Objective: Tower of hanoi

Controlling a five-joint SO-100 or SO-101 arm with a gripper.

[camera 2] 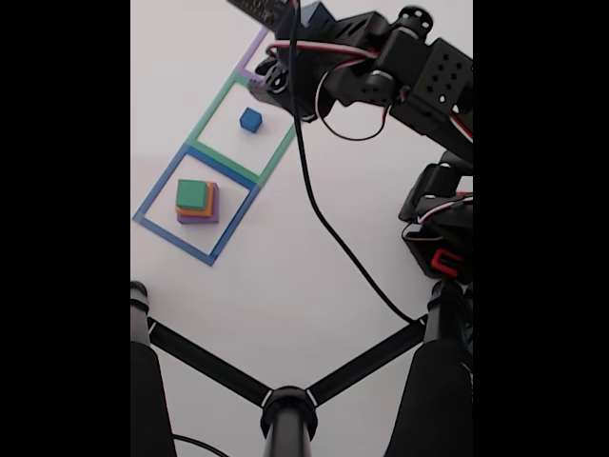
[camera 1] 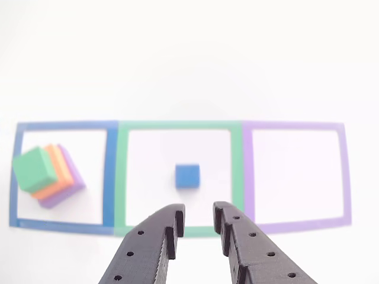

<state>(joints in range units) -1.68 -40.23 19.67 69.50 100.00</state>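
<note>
Hovering w/ jaws parted and empty, the gripper (camera 1: 198, 222) sits just short of the blue block (camera 1: 187, 176) — block lies straight ahead, centred in the green outline (camera 1: 120, 177). Green/orange/purple stack (camera 1: 46, 176) is off left in the blue outline (camera 1: 109, 171).

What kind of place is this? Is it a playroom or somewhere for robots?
It looks like a robot practice table, perhaps in a lab or someone's workroom. A plain white tabletop has three taped coloured squares, a stack of blocks and a small blue block, with a wired robot arm above.
</note>
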